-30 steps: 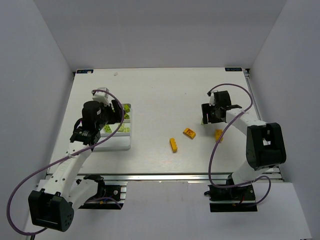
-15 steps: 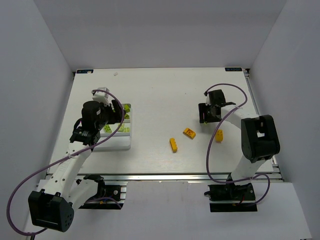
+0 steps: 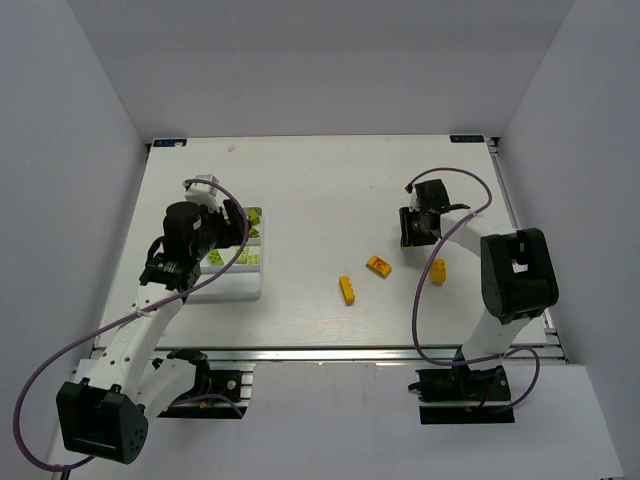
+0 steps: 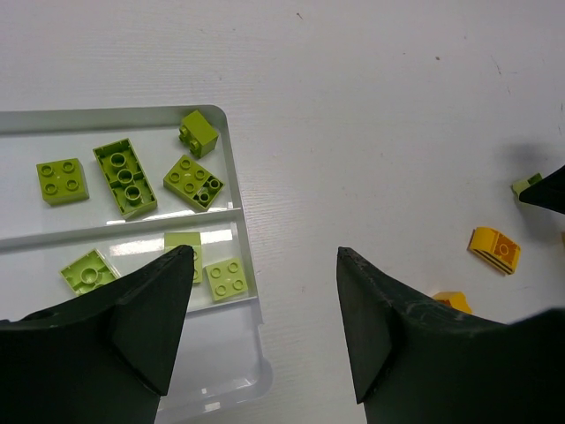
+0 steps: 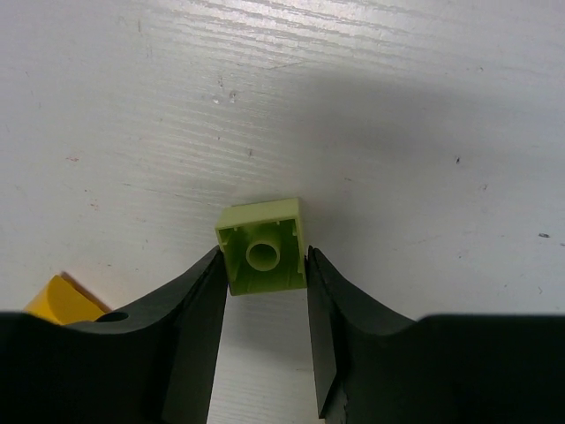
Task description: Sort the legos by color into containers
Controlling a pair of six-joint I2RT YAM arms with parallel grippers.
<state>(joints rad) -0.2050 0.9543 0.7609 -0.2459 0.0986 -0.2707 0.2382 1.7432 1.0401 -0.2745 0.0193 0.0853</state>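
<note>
A lime green lego (image 5: 262, 246) lies hollow side up on the table, and my right gripper (image 5: 263, 258) is shut on it, a finger pressed against each side. From above, that gripper (image 3: 412, 232) is at the table's right middle. My left gripper (image 4: 265, 256) is open and holds nothing, hovering over the right rim of the white tray (image 4: 231, 177). From above, the left gripper (image 3: 240, 225) and the tray (image 3: 235, 287) are on the left. Several lime legos (image 4: 124, 177) lie in two tray compartments. Three orange-yellow legos (image 3: 347, 289) (image 3: 379, 266) (image 3: 438, 271) lie on the table.
The tray's nearest compartment (image 4: 212, 371) holds no bricks. One orange-yellow lego (image 5: 62, 300) lies just left of my right gripper's fingers. Purple cables loop off both arms. White walls close in the table on three sides.
My right gripper has shifted slightly left and its jaws have closed in onto the lime green lego. The left arm and the loose orange-yellow legos have not moved.
</note>
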